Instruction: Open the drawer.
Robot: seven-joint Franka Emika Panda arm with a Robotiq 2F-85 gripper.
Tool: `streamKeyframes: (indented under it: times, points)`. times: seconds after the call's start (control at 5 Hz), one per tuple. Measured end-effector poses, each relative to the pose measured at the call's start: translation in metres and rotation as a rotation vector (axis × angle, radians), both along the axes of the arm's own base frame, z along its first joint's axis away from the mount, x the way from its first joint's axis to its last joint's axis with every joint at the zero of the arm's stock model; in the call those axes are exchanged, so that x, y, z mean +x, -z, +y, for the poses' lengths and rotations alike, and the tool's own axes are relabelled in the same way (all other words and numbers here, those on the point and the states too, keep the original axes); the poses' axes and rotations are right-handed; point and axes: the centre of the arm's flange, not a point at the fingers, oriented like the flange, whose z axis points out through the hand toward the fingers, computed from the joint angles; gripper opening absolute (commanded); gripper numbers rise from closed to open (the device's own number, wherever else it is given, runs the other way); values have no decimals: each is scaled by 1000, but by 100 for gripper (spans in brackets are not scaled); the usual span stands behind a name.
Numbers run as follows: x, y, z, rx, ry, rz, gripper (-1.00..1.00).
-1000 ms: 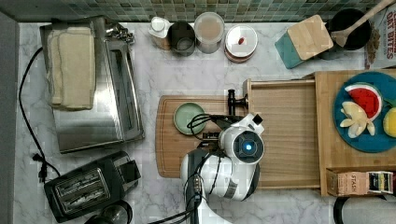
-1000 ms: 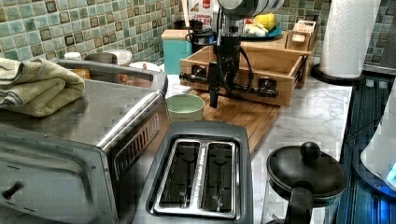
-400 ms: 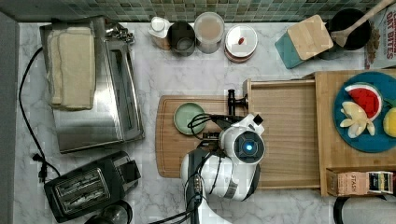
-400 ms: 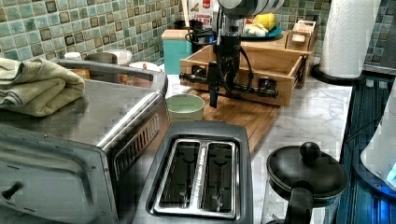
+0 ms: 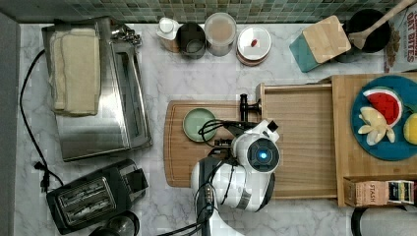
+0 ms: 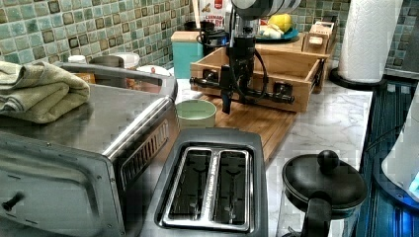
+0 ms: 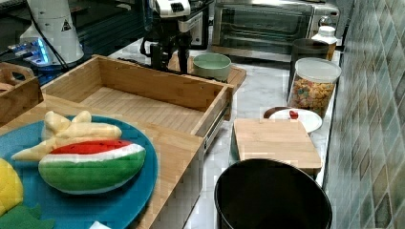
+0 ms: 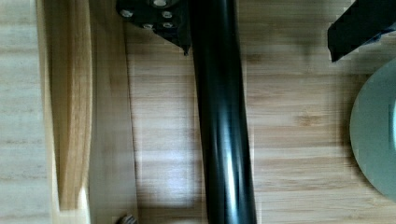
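The drawer [image 5: 300, 142] stands pulled well out of its light-wood cabinet [image 5: 344, 83], its open tray bare inside. It lies toward the desk's [image 5: 206, 78] right half in the top view, between the cabinet and the wooden cutting board [image 5: 177, 162]. Its front panel overhangs the board's near edge. The black bar handle [image 6: 247, 91] runs along that front panel on two posts.

The tool [image 6: 232, 91] hangs vertically at the handle. In the wrist view the bar [image 8: 222, 116] passes between the two fingers [image 8: 159, 18], which are spread apart, one on each side of it. No clamping contact on the bar is visible.

A pale green bowl [image 5: 199, 124] sits on the cutting board, just beside the handle.

On the cabinet top rests a blue plate [image 7: 119, 200] carrying toy fruit, including a watermelon slice [image 7: 90, 164].

A toaster oven [image 5: 98, 93] with a folded towel [image 5: 76, 69] on it occupies the desk's left side in the top view. A black toaster [image 5: 93, 196] stands at the lower left corner.

Jars [image 5: 220, 32] line the rear edge by the tiled wall.
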Motion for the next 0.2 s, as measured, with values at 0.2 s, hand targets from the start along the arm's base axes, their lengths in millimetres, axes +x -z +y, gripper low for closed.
streamKeyframes:
  times: [0.2]
  points:
    - [-2, -2, 1, 1, 2, -2, 100]
